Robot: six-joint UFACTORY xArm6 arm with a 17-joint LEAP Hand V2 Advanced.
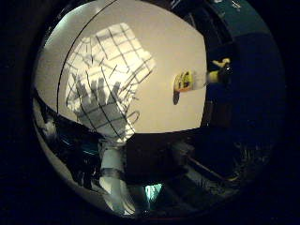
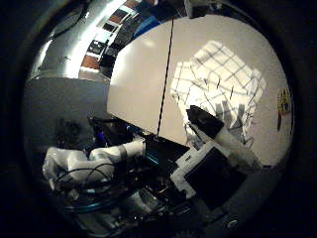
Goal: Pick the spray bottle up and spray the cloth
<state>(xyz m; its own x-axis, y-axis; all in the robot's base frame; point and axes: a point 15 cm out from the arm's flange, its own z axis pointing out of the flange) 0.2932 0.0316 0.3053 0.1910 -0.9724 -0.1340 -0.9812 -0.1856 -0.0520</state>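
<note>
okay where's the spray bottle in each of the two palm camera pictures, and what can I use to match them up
Little finger side view: the spray bottle stands upright on the white table, apart from the checked cloth.
Thumb side view: only a yellow sliver at the picture's rim, beyond the cloth; probably the bottle.
Shared landmark: the checked cloth, with the hand over it.

My hand (image 1: 112, 164) hangs above the white table (image 1: 164, 61) — checked cloth (image 1: 108, 75) crumpled below, yellow-labelled spray bottle (image 1: 192, 79) standing well apart.
</note>
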